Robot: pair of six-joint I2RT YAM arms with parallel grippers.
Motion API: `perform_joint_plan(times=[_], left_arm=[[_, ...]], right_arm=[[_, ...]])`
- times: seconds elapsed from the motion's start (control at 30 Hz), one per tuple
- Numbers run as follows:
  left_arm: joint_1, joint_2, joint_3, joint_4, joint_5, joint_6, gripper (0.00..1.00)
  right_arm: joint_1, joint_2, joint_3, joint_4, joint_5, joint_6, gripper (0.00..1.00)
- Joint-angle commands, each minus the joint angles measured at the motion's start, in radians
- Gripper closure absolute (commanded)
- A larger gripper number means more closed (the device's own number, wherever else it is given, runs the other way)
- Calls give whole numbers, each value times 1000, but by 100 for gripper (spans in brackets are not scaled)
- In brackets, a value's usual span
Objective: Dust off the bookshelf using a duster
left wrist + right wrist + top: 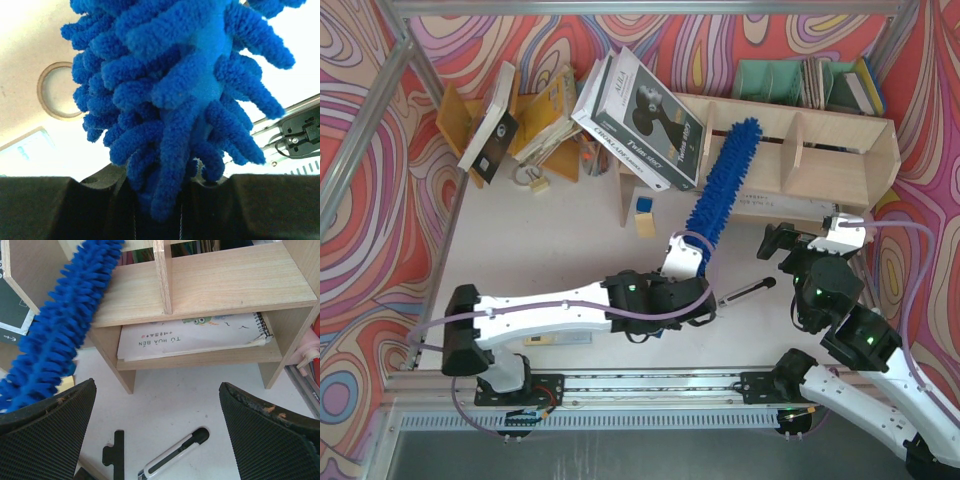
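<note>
Centre frame, the left tool (688,256) is clamping the duster (725,180) low, angling it across the bookshelf (840,150) to sweep; the right tool (782,245) is gaping empty.

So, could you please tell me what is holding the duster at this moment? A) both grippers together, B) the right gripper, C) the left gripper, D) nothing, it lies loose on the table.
C: the left gripper is shut on the lower end of the duster, while the right gripper is open and empty, facing the bookshelf.
</note>
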Motion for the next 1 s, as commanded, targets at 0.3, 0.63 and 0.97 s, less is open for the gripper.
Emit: perform_joint_plan(times=[0.3, 0.63, 0.97], left_arm=[[-39, 149, 220, 11, 75, 118, 100], [-51, 99, 173, 32, 20, 130, 100], [-50, -38, 51, 152, -51, 147, 100]], right_arm=[[4, -16, -2, 31, 34, -13, 1], [4, -28, -1, 34, 43, -17, 1], [4, -63, 94, 11, 17, -15, 1]])
